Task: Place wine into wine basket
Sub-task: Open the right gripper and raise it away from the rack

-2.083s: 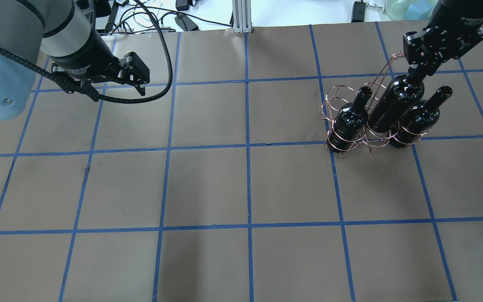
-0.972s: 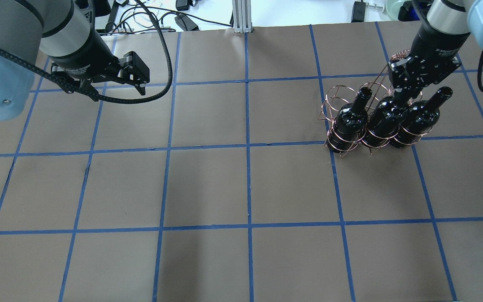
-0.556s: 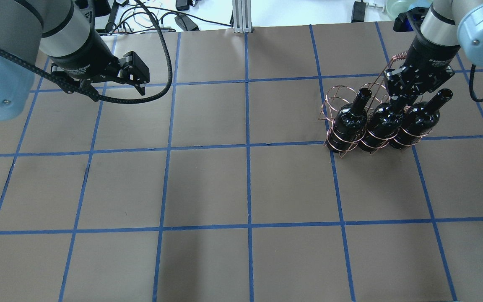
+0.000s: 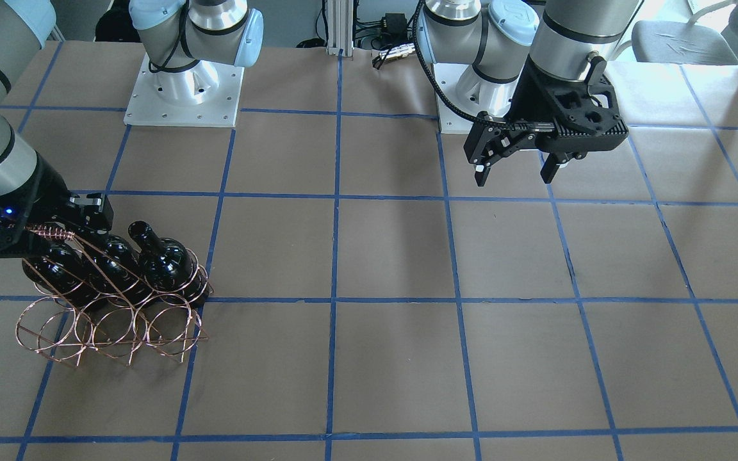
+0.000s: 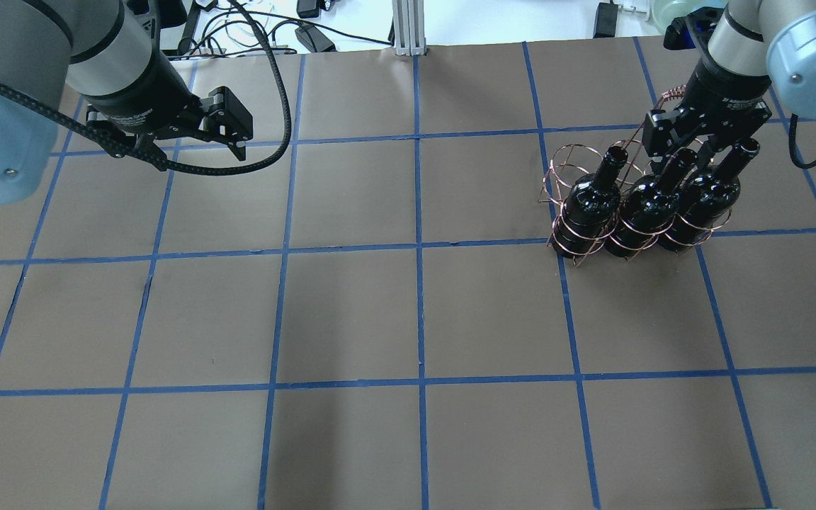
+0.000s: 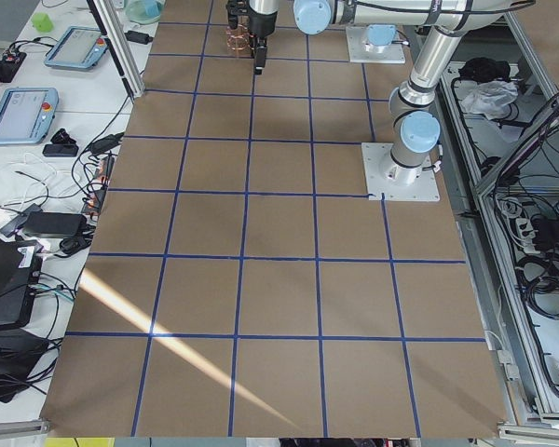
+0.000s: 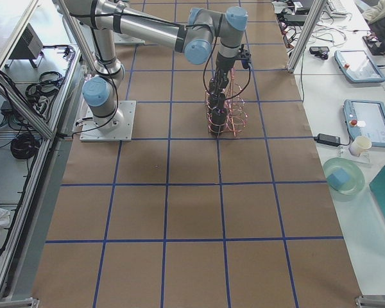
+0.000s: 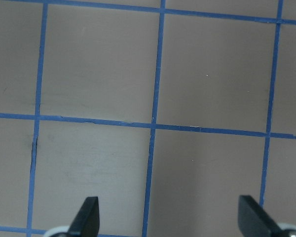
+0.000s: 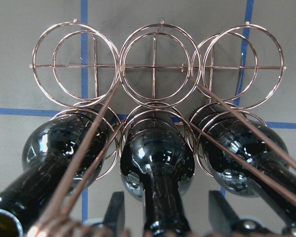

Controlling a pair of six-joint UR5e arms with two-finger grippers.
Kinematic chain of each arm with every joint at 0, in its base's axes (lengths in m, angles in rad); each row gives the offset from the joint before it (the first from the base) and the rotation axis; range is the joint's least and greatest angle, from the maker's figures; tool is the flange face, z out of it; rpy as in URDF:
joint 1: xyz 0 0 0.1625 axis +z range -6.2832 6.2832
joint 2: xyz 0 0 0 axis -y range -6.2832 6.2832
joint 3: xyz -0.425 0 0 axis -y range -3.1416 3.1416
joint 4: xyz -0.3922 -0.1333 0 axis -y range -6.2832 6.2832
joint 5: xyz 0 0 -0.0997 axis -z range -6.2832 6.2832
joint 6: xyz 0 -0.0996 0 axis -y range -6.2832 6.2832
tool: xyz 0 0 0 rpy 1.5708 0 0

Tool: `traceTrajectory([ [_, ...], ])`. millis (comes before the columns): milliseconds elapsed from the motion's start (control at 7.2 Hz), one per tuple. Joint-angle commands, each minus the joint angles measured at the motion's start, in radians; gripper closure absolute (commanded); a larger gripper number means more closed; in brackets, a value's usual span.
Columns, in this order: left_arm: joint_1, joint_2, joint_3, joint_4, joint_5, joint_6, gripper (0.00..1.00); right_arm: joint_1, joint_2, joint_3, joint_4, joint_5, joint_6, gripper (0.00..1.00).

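Observation:
The wine basket is a copper wire rack at the table's right. Three near-black bottles stand in its row nearer the robot; the other row is bare in the right wrist view. The middle wine bottle sits in the centre ring. My right gripper is open; its fingers straddle that bottle's neck with a gap on each side. The basket's coil-wrapped handle runs beside the gripper. My left gripper is open and empty, far off at the table's left.
The outer bottles flank the middle one closely. The basket's handle wires cross in front of the bottle necks. Cables and a bowl lie beyond the far edge. The arm bases stand at the robot's side.
My right gripper lowered the middle bottle into the centre ring, then opened around its neck. The left arm has not moved.

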Motion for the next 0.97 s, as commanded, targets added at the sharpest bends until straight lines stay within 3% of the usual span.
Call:
traceTrajectory([
  [0, 0.002, 0.0, 0.0, 0.0, 0.0, 0.0, 0.0, 0.053, -0.028, -0.108, 0.115, -0.047, 0.005, 0.0],
  [139, 0.0, 0.0, 0.0, -0.001, 0.0, 0.0, 0.0, 0.086, -0.064, -0.157, 0.191, -0.043, 0.022, 0.0],
  [556, 0.0, 0.0, 0.0, -0.001, 0.0, 0.003, 0.0, 0.212, -0.127, -0.187, 0.193, -0.005, 0.076, 0.0],
  [833, 0.0, 0.0, 0.0, -0.004, 0.001, 0.002, 0.0, 0.216, -0.125, -0.227, 0.193, 0.029, 0.076, 0.0],
])
